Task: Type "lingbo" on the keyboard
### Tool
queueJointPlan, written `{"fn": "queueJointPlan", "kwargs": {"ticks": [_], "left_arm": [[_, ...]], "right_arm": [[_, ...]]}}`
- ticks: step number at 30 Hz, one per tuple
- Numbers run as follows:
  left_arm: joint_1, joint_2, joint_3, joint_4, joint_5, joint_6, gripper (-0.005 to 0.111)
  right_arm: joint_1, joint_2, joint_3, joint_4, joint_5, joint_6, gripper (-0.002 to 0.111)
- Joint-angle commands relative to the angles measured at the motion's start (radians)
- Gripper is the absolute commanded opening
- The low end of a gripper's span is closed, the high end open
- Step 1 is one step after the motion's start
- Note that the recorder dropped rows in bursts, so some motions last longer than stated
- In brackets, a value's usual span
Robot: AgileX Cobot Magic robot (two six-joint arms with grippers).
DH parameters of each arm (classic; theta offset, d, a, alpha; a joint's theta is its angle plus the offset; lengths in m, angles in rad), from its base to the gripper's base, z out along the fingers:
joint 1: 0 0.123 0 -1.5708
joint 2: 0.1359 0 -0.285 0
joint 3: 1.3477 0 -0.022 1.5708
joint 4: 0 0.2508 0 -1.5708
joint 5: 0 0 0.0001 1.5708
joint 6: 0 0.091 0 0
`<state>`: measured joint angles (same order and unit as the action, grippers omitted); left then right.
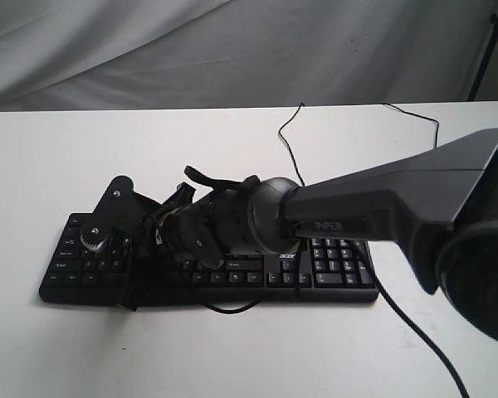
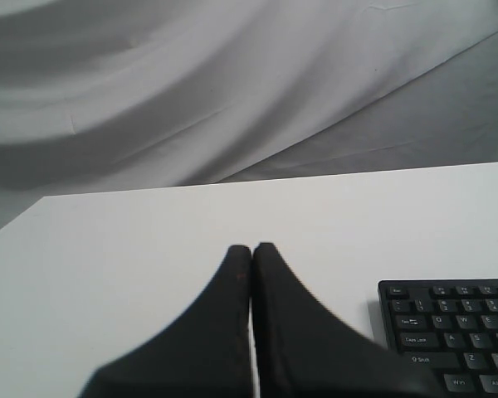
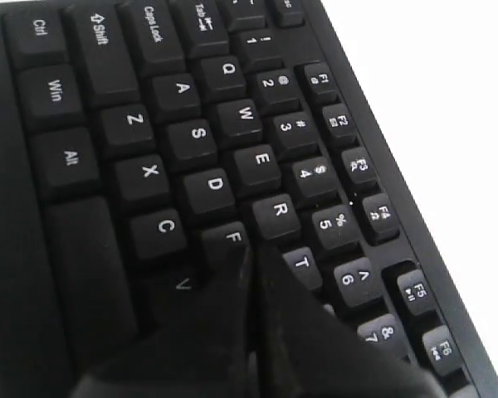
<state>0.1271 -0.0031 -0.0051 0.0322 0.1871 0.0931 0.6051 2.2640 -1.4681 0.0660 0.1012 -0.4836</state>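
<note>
Plainly, the keyboard (image 1: 332, 286) is laid across the middle of the white desk (image 1: 66, 348), its length running left to right and its number pad at the right end. In the exterior view much of its middle and left half is hidden by the right arm (image 1: 382, 199), which is stretched in from the right. The right gripper (image 3: 251, 253) is seen clenched, finger against finger, with its tips over the keys about F. The key beneath is covered, and contact cannot be judged. The left gripper (image 2: 251, 249) is likewise clenched on nothing and is held over bare desk beside the keyboard's left end, of which only a corner is caught. Open desk is left on the near, left and far sides. A thin cable (image 1: 290, 133) is trailed from behind the arm toward the far edge.
</note>
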Motion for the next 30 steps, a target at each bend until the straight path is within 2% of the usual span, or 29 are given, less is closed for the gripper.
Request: {"fn": "queueJointPlan", "kwargs": {"ticks": [1,11,17,30], "left_arm": [[-0.004,0.003,0.005,-0.001,-0.004,-0.003,0.001],[-0.004,0.003,0.005,-0.001,-0.004,-0.003,0.001],[-0.004,0.003,0.005,-0.001,-0.004,-0.003,0.001],[-0.004,0.003,0.005,-0.001,-0.004,-0.003,0.001]], "right_arm": [[0.001,-0.014,0.0,-0.008,0.023,-0.001,0.0],[0.001,-0.084,0.006,-0.015,0.037,-0.001,0.0],[0.003,-0.13,0.077,-0.015,0.012,0.03,0.0],[0.033,-0.1,0.106,-0.011,-0.02,0.068,0.0]]}}
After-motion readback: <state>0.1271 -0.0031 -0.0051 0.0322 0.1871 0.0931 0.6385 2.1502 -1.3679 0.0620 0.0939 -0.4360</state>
